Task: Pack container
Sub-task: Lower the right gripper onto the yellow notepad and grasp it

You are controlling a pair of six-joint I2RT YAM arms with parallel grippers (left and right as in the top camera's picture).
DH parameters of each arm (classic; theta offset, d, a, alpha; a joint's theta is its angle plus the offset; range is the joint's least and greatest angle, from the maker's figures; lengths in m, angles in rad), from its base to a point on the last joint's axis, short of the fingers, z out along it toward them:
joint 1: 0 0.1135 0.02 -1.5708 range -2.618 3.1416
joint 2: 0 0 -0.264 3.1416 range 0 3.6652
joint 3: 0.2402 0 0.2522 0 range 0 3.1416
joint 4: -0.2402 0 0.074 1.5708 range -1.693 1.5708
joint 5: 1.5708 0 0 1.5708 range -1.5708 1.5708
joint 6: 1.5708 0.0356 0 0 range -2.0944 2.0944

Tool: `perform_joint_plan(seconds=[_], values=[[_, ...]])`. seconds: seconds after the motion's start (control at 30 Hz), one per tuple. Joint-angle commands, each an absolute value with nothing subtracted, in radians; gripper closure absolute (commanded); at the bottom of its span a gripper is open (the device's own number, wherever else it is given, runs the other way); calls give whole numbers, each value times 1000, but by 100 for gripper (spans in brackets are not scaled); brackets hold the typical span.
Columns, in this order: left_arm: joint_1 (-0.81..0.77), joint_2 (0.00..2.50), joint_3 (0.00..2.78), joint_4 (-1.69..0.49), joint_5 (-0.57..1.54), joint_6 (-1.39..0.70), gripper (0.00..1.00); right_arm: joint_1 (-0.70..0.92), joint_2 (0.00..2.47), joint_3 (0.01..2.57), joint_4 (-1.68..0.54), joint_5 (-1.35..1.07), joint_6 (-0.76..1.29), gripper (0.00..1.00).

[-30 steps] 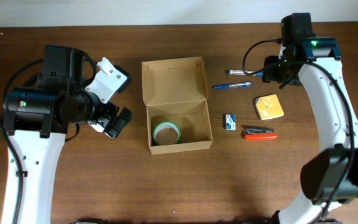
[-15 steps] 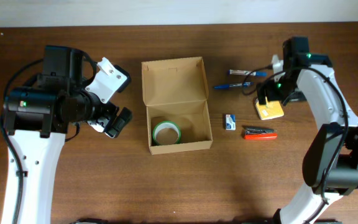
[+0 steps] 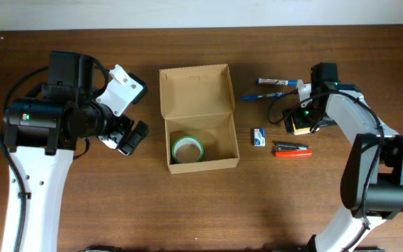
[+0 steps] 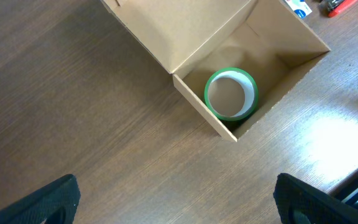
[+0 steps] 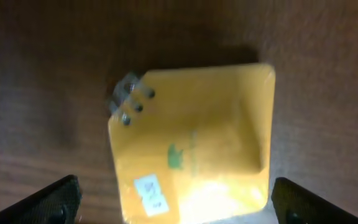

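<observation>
While the left fingers [image 4: 51, 200] hang spread wide and idle beside it, the container [image 3: 194, 85] sits open at mid-desk [image 3: 201, 210], with a green tape roll [image 3: 187, 148] in the left part of its floor. Just right of the box lies a small eraser [image 3: 259, 137]. Farther right, the right fingers [image 5: 48, 200], also apart, straddle a yellow notepad [image 5: 194, 155] lying flat on the wood. Being thin, the pad may skid or buckle if they close too high, or they may jam against the desk if driven too low. A loose pinch could drop it short of the box.
</observation>
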State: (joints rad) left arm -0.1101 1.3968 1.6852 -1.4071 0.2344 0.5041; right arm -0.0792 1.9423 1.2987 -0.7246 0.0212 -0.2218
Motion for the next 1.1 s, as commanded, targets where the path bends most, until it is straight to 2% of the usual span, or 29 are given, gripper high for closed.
perform_joint_plan(seconds=[0.0,0.4,0.77,0.83,0.9,1.07], values=[[-109,1393,1700,-1407,238,517,0,-87,1955,1272,-694,41,-237,1],[-109,1393,1700,-1407,238,517,0,-88,1958,1229,-579,64,-256,1],[-109,1393,1700,-1407,238,517,0,-88,1987,1229,-571,33,-255,0],[-109,1393,1700,-1407,238,517,0,-88,1987,1229,-571,33,-255,7],[-109,1393,1700,-1407,238,517,0,-88,1987,1229,-571,32,-254,18],[-109,1393,1700,-1407,238,517,0,-88,1987,1229,-577,33,-219,28]])
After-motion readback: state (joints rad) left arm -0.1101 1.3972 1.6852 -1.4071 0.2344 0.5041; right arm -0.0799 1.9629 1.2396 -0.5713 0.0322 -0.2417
